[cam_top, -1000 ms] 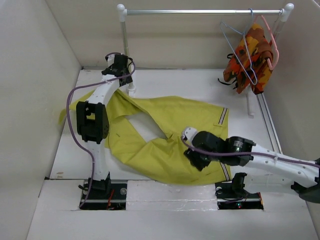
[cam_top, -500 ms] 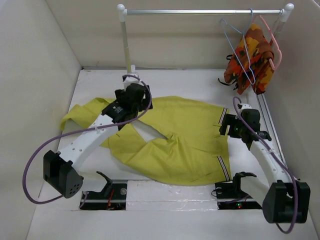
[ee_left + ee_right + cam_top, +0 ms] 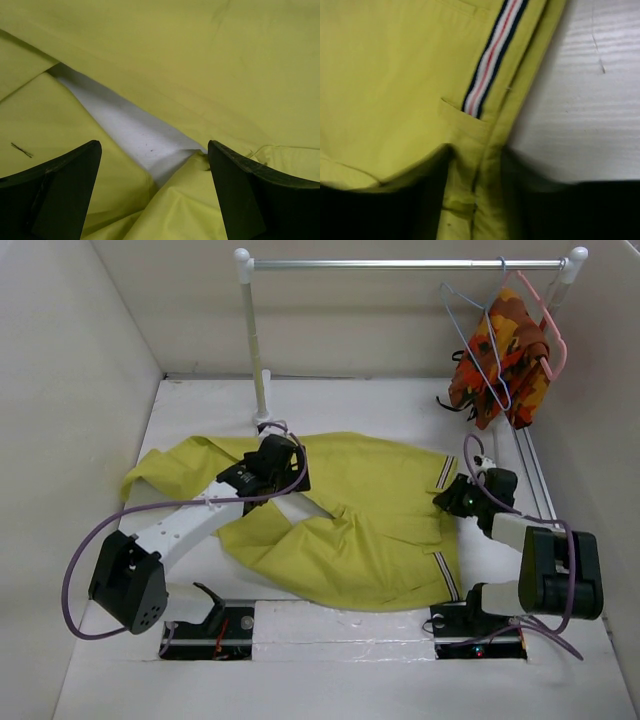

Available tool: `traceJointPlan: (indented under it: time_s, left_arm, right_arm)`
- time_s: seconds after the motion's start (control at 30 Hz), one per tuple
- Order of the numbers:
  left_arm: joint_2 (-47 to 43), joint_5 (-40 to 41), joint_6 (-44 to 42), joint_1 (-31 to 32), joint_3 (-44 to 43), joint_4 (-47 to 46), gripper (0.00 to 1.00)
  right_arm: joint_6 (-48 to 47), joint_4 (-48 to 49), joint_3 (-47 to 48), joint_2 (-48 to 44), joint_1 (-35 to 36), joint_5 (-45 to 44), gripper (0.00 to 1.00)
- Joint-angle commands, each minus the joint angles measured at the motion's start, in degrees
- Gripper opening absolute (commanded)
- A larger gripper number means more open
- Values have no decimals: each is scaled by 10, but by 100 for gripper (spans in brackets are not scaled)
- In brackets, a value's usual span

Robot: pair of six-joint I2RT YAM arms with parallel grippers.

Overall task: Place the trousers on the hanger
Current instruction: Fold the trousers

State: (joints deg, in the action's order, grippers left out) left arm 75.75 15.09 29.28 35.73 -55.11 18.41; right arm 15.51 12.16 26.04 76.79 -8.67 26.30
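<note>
Left gripper (image 3: 154,150) is hovering wide open over trousers (image 3: 380,510) leg gap. Right gripper (image 3: 477,172) is straddling the right-side waistband (image 3: 517,75) edge, can't tell if it's clamping.

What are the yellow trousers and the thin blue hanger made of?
The trousers look like matte woven cloth: they fold and crease softly. The hanger looks like thin wire, maybe coated pale blue: it is slim with bent corners.
</note>
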Motion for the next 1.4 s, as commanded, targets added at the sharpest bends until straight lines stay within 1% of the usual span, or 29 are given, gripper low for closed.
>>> traceJointPlan:
  time_s: [0.0,0.03,0.07,0.1,0.13,0.2,0.23,0.27,0.33,0.37,0.4,0.43,0.47,0.5,0.57,0.6,0.63,0.7,0.77,0.8,0.83,0.93,1.0,1.03,1.1,1.13,1.23,1.27,1.37]
  left_arm:
    - [-7,-20,10,-1,17,-23,83]
    - [-7,-16,10,-1,17,-23,83]
    - [-10,-11,14,-1,17,-18,83]
    - [-15,-9,15,-1,17,-18,83]
    - [-19,-5,17,-1,15,-18,82]
    - [-33,1,26,-1,12,-17,82]
    - [-37,10,32,-1,7,-15,82]
    - [-41,16,35,-1,4,-10,82]
    - [-43,30,47,-7,-9,0,82]
    - [-44,30,51,-14,-12,7,83]
    - [-45,28,55,-24,-14,8,83]
    - [-45,27,58,-47,-15,10,83]
    - [-43,30,63,-58,-14,16,84]
    - [-44,34,68,-71,-11,20,84]
    - [-49,42,89,-120,-5,24,84]
    - [-53,38,95,-141,-3,22,84]
    - [-58,22,104,-186,3,15,84]
    - [-71,-11,117,-237,4,-5,84]
    - [-75,-46,128,-286,-7,-14,83]
    - [-75,-51,127,-291,-17,-15,83]
    - [-66,-40,123,-291,-44,-6,83]
    - [-32,-20,133,-291,-96,38,85]
    - [-24,-10,187,-291,-99,104,88]
    - [-32,-7,207,-291,-78,114,90]
    - [-57,-27,262,-300,-40,115,90]
    - [-92,-35,288,-306,1,110,90]
    - [-171,-70,371,-306,93,61,87]
    - [-185,-70,393,-306,111,46,84]
    - [-213,-122,452,-355,151,40,76]
  right_arm:
    - [54,82,-43,-2,-1,10,14]
    - [54,67,-43,-2,-8,9,13]
    - [52,46,-37,-36,-13,-19,0]
    - [46,16,-30,-59,-20,-36,0]
    - [41,-46,-21,-84,-41,-60,0]
    - [10,-101,7,-152,-69,-135,0]
    - [-1,-173,24,-166,-103,-163,0]
    - [-12,-201,41,-176,-121,-209,0]
    - [-49,-258,92,-179,-161,-249,0]
    - [-64,-278,109,-172,-168,-299,0]
    - [-74,-289,125,-165,-173,-312,4]
    - [-80,-286,148,-143,-173,-307,42]
    - [-84,-281,157,-129,-173,-287,59]
    - [-101,-290,169,-114,-168,-272,70]
    - [-127,-326,201,-87,-131,-247,77]
    - [-132,-330,201,-91,-114,-248,77]
    - [-134,-340,199,-100,-99,-251,75]
    - [-131,-340,165,-159,-59,-252,71]
    - [-131,-342,120,-230,-33,-237,58]
    - [-134,-345,106,-252,-4,-232,49]
    - [-139,-347,75,-294,11,-213,26]
    - [-148,-342,39,-339,65,-161,5]
    - [-173,-364,36,-363,95,-135,3]
    - [-177,-372,34,-371,130,-132,5]
    - [-187,-384,37,-382,163,-137,8]
    - [-189,-397,45,-388,178,-141,12]
    - [-206,-402,64,-380,232,-135,16]
    - [-218,-403,72,-373,259,-130,16]
    - [-244,-429,109,-335,300,-134,14]
